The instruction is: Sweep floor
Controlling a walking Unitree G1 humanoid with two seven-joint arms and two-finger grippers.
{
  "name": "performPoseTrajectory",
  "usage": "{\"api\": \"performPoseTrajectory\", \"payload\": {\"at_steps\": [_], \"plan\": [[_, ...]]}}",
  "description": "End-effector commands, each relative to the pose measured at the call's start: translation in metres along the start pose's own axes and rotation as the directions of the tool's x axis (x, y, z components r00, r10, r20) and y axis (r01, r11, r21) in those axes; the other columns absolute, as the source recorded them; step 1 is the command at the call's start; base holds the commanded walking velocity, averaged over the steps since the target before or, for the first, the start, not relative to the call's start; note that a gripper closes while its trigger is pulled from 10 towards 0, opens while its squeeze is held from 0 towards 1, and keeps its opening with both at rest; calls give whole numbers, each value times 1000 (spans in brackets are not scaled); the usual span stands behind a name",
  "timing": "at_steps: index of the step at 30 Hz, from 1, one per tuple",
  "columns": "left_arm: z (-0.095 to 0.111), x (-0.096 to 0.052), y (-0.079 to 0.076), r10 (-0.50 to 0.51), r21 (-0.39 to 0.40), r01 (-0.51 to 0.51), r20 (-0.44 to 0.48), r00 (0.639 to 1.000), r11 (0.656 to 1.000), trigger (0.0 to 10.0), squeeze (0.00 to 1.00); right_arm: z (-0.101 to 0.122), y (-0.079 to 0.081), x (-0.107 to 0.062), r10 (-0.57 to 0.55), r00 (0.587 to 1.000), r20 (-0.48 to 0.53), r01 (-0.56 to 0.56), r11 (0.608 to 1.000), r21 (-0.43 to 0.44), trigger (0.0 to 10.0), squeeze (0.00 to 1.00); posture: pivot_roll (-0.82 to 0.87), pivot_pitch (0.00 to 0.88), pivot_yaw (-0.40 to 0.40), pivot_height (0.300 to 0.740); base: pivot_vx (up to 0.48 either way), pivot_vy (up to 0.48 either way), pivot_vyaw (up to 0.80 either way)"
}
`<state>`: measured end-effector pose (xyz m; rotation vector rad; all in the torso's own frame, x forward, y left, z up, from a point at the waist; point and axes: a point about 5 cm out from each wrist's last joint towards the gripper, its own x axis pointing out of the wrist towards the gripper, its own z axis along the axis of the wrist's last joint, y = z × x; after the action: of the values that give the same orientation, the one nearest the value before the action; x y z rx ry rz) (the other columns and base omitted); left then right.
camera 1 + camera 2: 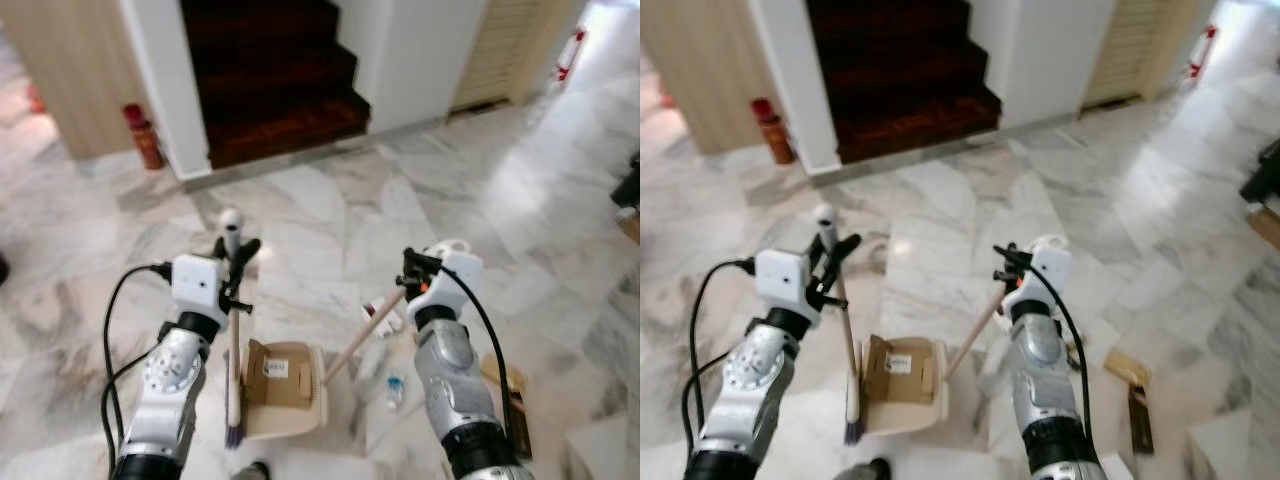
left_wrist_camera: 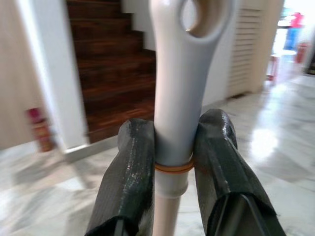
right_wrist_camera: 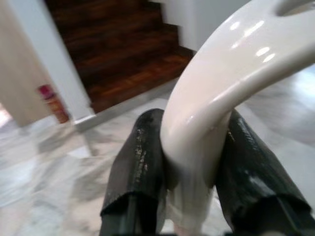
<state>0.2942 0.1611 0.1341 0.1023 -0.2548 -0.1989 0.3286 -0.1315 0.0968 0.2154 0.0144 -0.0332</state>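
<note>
Both arms are bent up in front of the body over the marble floor (image 1: pixel 330 215); the left gripper (image 1: pixel 236 262) has its two black fingers pinched tight on the grey top of the broom (image 1: pixel 233 340), which stands close to upright with its bristles down on the floor just left of the dustpan (image 1: pixel 283 388); the right gripper (image 1: pixel 412 272) is clamped the same way around the white looped grip of the dustpan's handle (image 1: pixel 365 330), a long stick slanting down to the beige pan sitting on the floor between the two arms; there's a white label inside the pan but it's too blurry to read; a few bits of litter (image 1: pixel 392 388) lie by the right arm, partly hidden behind it, hard to say what they are; dark wooden stairs (image 1: pixel 270 80) ahead.
</note>
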Motion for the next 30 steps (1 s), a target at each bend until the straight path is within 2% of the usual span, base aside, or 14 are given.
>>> {"api": "performPoseTrajectory", "payload": {"at_steps": [1, 30], "plan": [[6, 3, -2, -3, 0, 3, 25, 1000, 1000, 10000, 0, 11, 4, 3, 8, 999, 46, -9, 1000, 29, 10000, 0, 104, 70, -97, 740, 0, 0, 0], [4, 3, -1, 7, -6, -7, 8, 1000, 1000, 10000, 0, 10, 2, 4, 11, 999, 31, -13, 999, 49, 10000, 0, 104, 78, -101, 740, 0, 0, 0]]}}
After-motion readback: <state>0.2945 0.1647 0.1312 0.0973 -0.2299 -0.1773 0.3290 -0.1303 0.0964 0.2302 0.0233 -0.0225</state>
